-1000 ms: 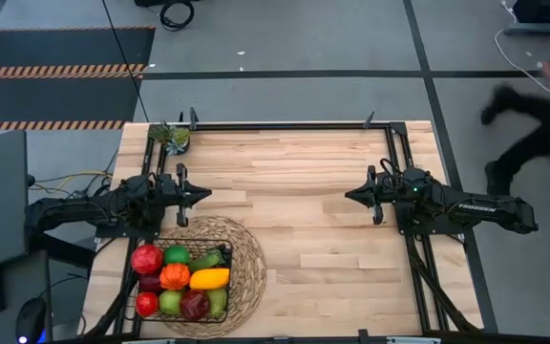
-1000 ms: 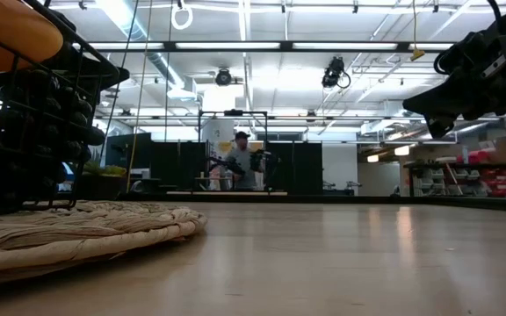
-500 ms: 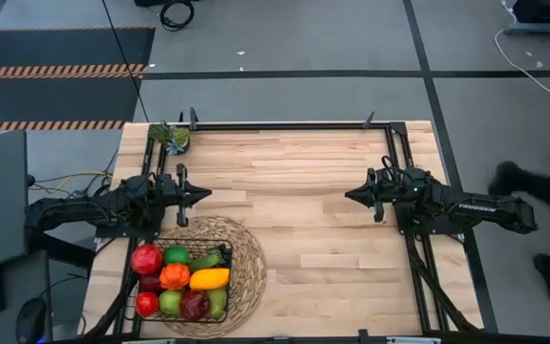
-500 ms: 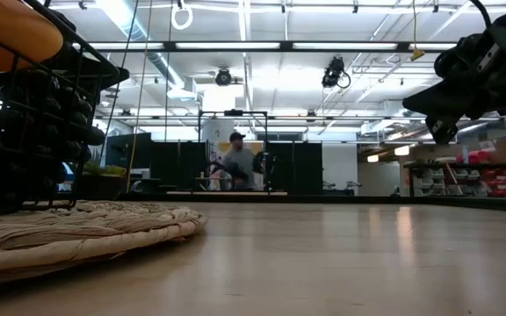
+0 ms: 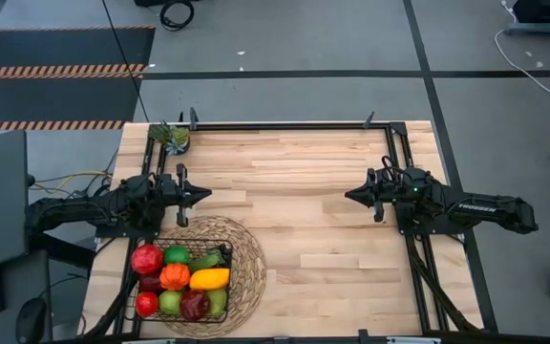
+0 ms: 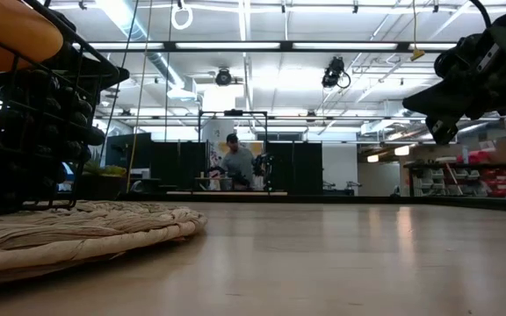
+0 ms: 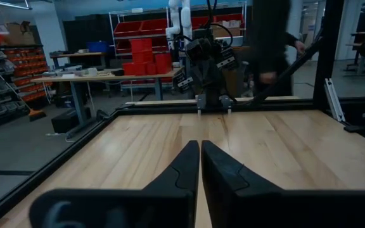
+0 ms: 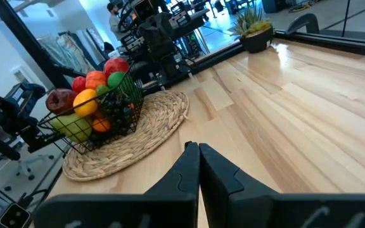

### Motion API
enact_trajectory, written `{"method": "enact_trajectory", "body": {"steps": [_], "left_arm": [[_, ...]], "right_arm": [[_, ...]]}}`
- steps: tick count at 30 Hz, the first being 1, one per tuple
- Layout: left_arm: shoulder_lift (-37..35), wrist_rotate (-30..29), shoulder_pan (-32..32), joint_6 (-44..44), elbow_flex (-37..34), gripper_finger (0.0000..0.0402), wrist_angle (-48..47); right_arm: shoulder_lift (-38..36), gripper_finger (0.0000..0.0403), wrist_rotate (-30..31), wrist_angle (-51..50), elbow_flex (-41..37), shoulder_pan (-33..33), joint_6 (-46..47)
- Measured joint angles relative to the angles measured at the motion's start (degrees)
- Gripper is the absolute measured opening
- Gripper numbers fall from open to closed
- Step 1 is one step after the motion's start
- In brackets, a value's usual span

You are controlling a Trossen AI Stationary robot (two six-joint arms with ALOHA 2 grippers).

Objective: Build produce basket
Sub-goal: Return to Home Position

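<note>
At the left edge of the table (image 5: 294, 162) we see the left pincer (image 5: 204, 194), fingers pressed together on nothing, pointing inward. A small potted plant (image 5: 173, 137) stands in the far-left corner as the high view shows it. Near the near-left corner the basket (image 5: 197, 246) sits on a round woven mat (image 5: 248, 272) — and it is packed. A red apple (image 5: 146, 258), a lime (image 5: 176, 255) and a cucumber (image 5: 208, 259) fill one side. Dark grapes (image 5: 150, 283), an orange (image 5: 174, 276) and a yellow squash (image 5: 209, 278) lie across the middle. A second red apple (image 5: 146, 304), a green fruit (image 5: 170, 301), a dark red apple (image 5: 195, 305) and a pear (image 5: 217, 302) fill the other side. At the right edge the right pincer (image 5: 349, 197) — also pressed together, empty — faces the left one, well apart.
</note>
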Motion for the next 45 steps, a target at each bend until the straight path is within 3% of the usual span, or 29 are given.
{"method": "enact_trajectory", "body": {"steps": [40, 45], "left_arm": [[0.0, 0.01, -0.07, -0.02, 0.0, 0.003, 0.01], [0.0, 0.05, -2.76, -0.04, -0.02, 0.0023, 0.02]], "right_arm": [[0.0, 0.0012, 0.0, -0.04, 0.0, 0.0, -0.11], [-0.02, 0.0012, 0.0, -0.04, 0.0, 0.0, -0.13]]}}
